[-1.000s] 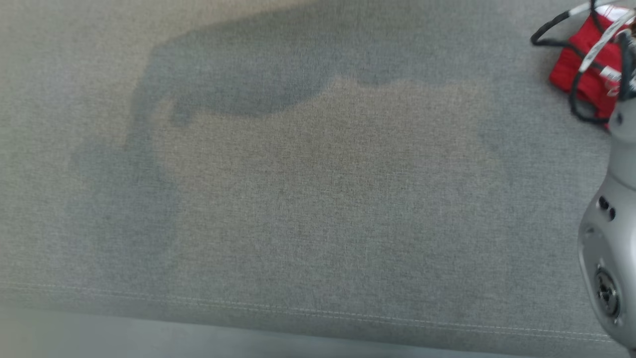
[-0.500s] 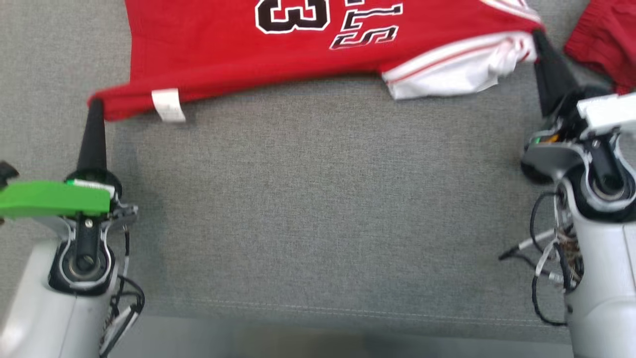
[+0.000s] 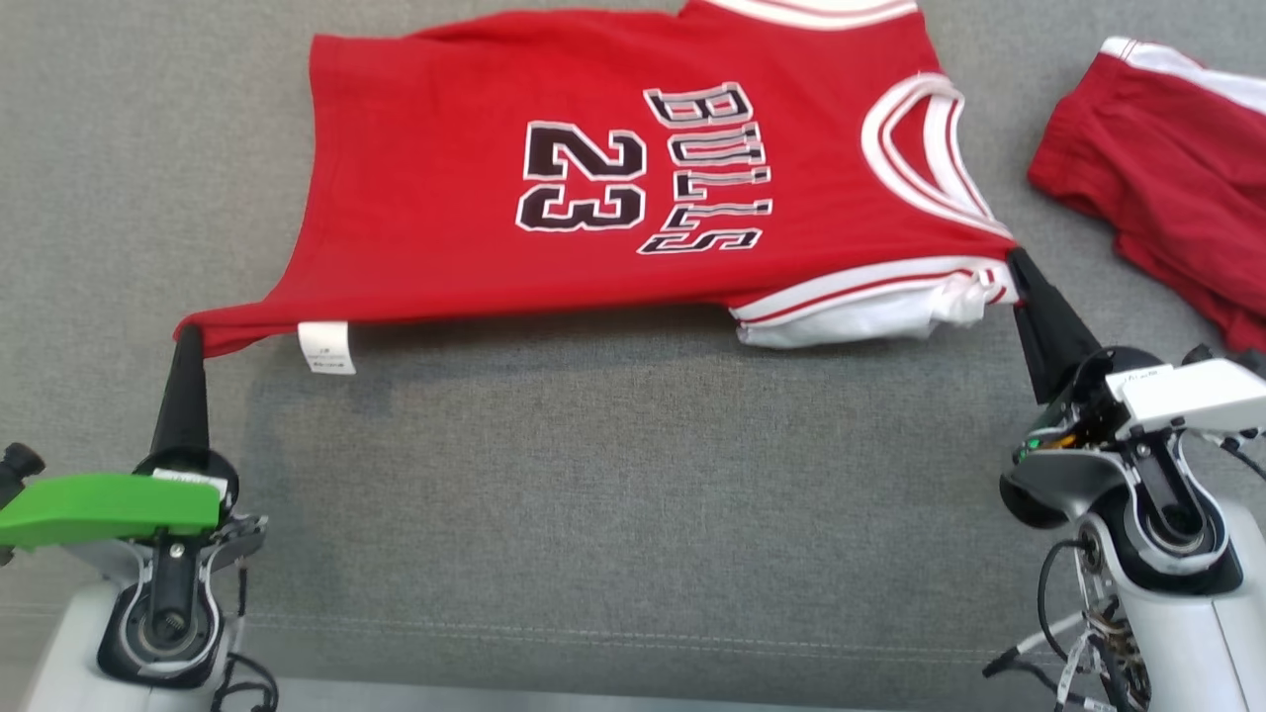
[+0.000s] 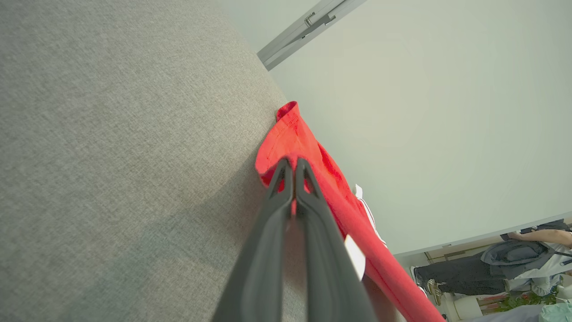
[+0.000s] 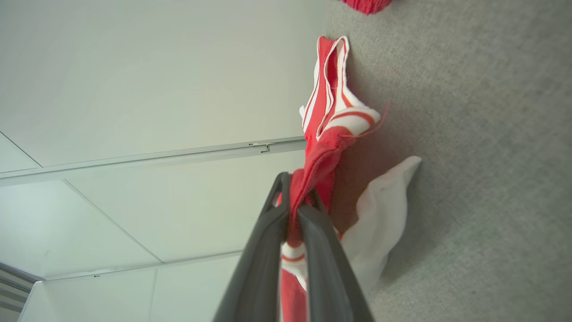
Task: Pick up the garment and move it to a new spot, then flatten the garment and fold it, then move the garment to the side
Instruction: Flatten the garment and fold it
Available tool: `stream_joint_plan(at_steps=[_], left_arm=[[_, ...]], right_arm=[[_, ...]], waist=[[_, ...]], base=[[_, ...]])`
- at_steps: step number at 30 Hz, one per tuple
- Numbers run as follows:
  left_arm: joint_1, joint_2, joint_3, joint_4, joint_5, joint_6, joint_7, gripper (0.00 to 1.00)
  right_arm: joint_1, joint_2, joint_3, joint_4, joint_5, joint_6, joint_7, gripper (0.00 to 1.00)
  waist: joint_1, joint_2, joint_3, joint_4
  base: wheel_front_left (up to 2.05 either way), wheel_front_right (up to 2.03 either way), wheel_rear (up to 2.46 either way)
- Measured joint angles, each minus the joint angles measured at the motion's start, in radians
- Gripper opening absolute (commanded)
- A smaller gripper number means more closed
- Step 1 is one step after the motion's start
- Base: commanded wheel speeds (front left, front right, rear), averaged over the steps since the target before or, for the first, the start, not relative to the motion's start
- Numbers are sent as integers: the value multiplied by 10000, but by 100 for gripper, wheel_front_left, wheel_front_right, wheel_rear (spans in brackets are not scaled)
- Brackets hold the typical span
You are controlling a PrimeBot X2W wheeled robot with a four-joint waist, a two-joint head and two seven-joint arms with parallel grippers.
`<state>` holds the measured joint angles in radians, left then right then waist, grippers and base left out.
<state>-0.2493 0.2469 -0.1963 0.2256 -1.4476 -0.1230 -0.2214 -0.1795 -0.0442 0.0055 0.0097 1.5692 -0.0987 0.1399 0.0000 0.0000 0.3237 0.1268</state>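
The red jersey (image 3: 593, 178) lies spread across the far side of the grey surface (image 3: 633, 475), left claw (image 3: 188, 334) clenched on its near hem corner, right claw (image 3: 1016, 259) clenched on its near shoulder.

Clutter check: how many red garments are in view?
2: red basketball jersey at centre; red white-trimmed garment far right, partly cropped. Others may be hidden.
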Motion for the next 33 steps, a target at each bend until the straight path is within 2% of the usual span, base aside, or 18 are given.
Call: stream_joint_plan(at_steps=[5,8,13,22,27,33], left_arm=[[718,359,15,-591,491,-4,-96,0],[1231,393,82,-825,535,-4,-98,0],[2253,360,119,-993,470,-4,-100,0],[2766,305,151,-1396,518,-4,-215,0],[3095,313,107,-1580,702,-4,-219,0],[3351,245,125,-1676,882,-4,-226,0]], right_arm=[[946,38,130,-568,201,-107,-136,0],[1570,35,247,-1060,736,-176,-161,0],[2799,59,360,-1204,750,-276,-397,0],[3794,56,1078,-1975,949,-278,-477,0],[4461,71,1218,-1941,748,-291,-598,0],[4544,25,1225,-2065,462,-347,-792,0]], waist=[[0,0,-689,41],[0,0,-1056,77],[0,0,-1524,142],[-1,0,-1651,80],[0,1,-1627,12],[0,0,-1434,-52]], base=[[0,0,0],[0,0,0],[0,0,0],[0,0,0],[0,0,0],[0,0,0]])
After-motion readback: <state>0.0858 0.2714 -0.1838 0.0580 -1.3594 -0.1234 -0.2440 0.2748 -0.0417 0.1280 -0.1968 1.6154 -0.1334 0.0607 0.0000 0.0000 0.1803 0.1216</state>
